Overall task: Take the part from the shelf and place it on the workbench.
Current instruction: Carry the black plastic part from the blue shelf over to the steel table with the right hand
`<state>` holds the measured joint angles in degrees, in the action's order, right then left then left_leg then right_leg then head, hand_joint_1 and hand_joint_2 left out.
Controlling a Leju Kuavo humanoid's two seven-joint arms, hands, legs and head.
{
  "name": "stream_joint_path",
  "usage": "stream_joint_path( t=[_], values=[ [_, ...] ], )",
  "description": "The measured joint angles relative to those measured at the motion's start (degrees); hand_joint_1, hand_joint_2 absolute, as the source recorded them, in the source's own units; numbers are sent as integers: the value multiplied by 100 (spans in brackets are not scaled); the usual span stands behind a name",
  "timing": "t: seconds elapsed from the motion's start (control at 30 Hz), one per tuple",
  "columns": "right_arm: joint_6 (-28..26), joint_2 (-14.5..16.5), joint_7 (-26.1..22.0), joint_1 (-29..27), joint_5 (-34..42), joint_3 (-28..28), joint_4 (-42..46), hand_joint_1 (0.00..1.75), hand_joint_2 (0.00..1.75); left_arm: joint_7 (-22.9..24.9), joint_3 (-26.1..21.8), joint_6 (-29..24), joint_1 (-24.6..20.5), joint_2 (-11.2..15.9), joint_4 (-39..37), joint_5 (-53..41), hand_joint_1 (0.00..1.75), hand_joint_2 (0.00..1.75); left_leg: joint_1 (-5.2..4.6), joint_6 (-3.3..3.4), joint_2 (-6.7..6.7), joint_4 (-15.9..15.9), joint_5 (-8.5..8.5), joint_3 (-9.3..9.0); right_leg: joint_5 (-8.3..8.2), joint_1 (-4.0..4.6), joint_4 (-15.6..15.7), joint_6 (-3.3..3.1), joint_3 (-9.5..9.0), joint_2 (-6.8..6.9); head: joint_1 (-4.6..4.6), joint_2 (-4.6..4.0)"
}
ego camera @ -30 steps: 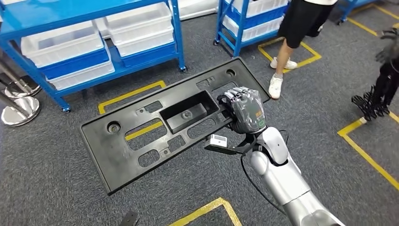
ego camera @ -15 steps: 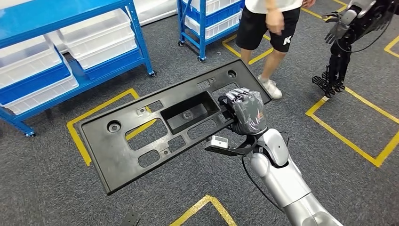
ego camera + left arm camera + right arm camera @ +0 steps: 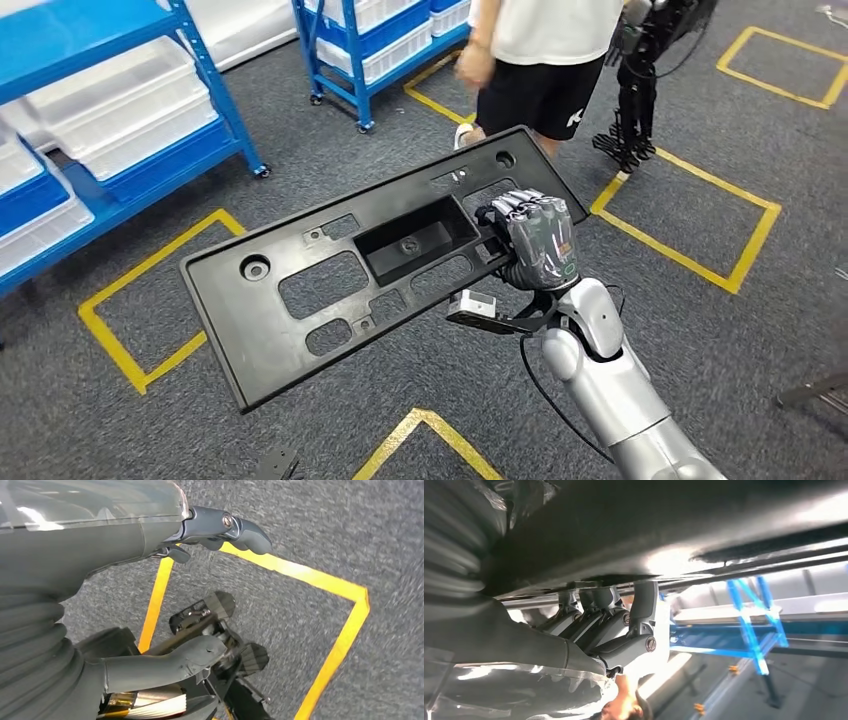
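A long black plastic part (image 3: 350,270) with many cut-outs was held flat in the air above the grey carpet (image 3: 120,420), gripped at its near edge toward one end by the right robot hand (image 3: 535,240), whose fingers (image 3: 624,620) curled up over the edge. The left robot hand (image 3: 100,580) hung over the carpet and its yellow floor tape (image 3: 310,575), thumb and fingers apart and holding nothing. Beyond the part stood a person (image 3: 545,60) in black shorts and blue shelves (image 3: 130,110) carrying white bins.
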<state>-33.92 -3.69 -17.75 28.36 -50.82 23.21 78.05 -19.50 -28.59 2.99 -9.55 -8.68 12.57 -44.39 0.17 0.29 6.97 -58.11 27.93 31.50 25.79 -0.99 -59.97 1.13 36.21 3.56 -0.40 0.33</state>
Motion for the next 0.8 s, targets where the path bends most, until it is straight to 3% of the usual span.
stream_joint_path(
  t=[0.03, 0.1, 0.17, 0.3, 0.37, 0.47, 0.5, 0.6, 0.63, 0.67, 0.7, 0.73, 0.8],
  values=[
    [0, -4, 0, -5, 1, -9, 5, 175, 175, 1, 0, 0, -9, -1, 0, 0, 0, 175, 14, -33, -13, -16, 32, -6, -6, -2, 3, -39, 5, -65, 2, 0],
    [0, -9, 1, -4, -1, -23, 14, 175, 175, 1, 0, 0, -24, -3, 0, 0, 0, 175, 55, -82, -181, -101, 139, 13, -24, -24, 22, -106, 1, -175, 3, 0],
    [0, -12, 1, 0, -2, -28, 20, 175, 175, 0, 0, 0, -30, -4, 0, 0, 0, 175, 73, -95, -340, -169, 211, 39, -32, -34, 29, -129, -3, -211, 5, 0],
    [1, -10, 1, 2, -1, -28, 20, 175, 175, -1, 0, 0, -30, -4, 0, 0, 0, 175, 75, -95, -357, -190, 226, 46, -32, -34, 29, -132, -3, -214, 5, 0],
    [2, -6, 1, 7, 1, -28, 20, 175, 175, -1, 0, 0, -27, -4, 0, 0, 0, 175, 79, -95, -471, -460, 381, 160, -35, -31, 29, -154, 1, -254, 2, 0],
    [2, 4, 1, 0, 1, -28, 20, 175, 175, 3, 0, 0, -4, -4, 0, 0, 0, 175, 81, -99, -630, -1435, 799, 620, -42, -10, 27, -181, 7, -424, 1, 0],
    [2, 4, 0, -11, 0, -28, 20, 175, 175, 5, 0, -1, 3, -4, 0, -11, 0, 175, 80, -78, -660, -1506, 723, 682, -43, 2, 20, -183, 4, -547, 2, 0],
    [-3, 1, -1, -57, -3, -37, 46, 175, 175, 11, 2, -11, -6, -1, 0, -66, 0, 175, 76, 52, -1053, -363, 47, 243, -82, -11, -5, -107, 54, -1005, 1, 0],
    [-7, -1, -1, -83, -5, -46, 57, 175, 175, 11, 2, -13, -11, -1, 0, -75, 0, 175, 68, 80, -1142, -113, -30, 135, -109, -31, 10, -58, 77, -1107, 2, 0],
    [-11, -2, -2, -111, -9, -58, 64, 175, 175, 12, 2, -13, -17, -8, 0, -79, 0, 175, 74, 95, -1080, -75, -47, 126, -134, -39, 36, -14, 92, -1156, 2, 0],
    [-17, -7, -4, -135, -13, -78, 74, 175, 175, 10, 2, -12, -27, -15, 0, -82, 0, 175, 80, 119, -1012, -27, -80, 110, -125, -33, 34, 19, 107, -1109, 6, 0],
    [-22, -10, -9, -148, -17, -98, 85, 175, 175, 7, 2, -12, -37, -25, 0, -85, 0, 175, 90, 150, -938, 27, -115, 96, -56, -19, -45, 42, 149, -975, 11, 0],
    [-30, -16, -20, -156, -28, -134, 101, 175, 175, -3, 2, -18, -46, -37, 0, -90, 0, 175, 89, 195, -783, 93, -160, 80, 255, 3, -533, 62, 366, -601, 21, 0]
  ],
)
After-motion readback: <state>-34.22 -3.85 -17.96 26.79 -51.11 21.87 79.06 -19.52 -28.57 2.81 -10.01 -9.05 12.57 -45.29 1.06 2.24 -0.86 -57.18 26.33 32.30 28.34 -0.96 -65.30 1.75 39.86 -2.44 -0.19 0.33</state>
